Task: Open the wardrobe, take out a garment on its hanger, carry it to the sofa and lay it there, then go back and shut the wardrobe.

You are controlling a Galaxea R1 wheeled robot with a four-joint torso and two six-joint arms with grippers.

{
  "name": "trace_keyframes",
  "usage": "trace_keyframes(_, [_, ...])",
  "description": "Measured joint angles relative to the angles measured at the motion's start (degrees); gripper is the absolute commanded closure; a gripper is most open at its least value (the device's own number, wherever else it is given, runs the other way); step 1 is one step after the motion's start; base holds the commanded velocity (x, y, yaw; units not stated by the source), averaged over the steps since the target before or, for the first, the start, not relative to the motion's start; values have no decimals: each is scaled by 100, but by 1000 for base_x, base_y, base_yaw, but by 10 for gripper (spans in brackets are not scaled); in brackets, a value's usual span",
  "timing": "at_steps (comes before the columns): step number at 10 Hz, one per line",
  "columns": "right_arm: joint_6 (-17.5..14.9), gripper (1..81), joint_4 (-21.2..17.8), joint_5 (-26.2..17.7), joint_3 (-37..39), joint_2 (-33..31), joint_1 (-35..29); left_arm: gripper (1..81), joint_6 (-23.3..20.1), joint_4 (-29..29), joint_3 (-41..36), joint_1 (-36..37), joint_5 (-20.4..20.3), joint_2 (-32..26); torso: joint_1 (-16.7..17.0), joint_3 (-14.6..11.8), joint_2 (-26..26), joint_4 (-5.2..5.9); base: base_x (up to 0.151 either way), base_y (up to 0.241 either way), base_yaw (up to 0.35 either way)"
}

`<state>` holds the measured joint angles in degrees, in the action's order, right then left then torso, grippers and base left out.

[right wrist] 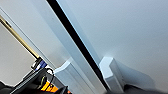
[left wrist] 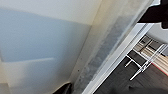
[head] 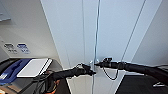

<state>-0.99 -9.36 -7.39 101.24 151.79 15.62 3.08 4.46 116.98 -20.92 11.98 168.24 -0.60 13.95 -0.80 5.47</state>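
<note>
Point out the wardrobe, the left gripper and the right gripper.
wardrobe (head: 72,32), head view, on the flat face of its left door.
left gripper (head: 92,72), head view, at its tip by the door handles.
right gripper (head: 96,64), head view, at its tip by the handles.

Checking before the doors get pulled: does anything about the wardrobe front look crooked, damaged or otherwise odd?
Nothing stands out. The wardrobe doors look flat and unmarked, meeting at a narrow, even dark seam, with the two white handles paired either side of it. The left gripper and right gripper are both at the handles.
</note>
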Motion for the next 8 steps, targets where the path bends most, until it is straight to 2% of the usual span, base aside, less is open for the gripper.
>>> trace_keyframes(5, [-41, 10, 0, 243, -435, -261, 191, 10, 134, 7, -874, -55, 111, -517, -5, 0, 2, 0, 0, 0, 0])
trace_keyframes(8, [-41, 10, 0, 285, -850, -506, 288, 10, 134, 27, -1196, -134, 0, -711, -5, 0, 5, 0, 0, 0, 0])
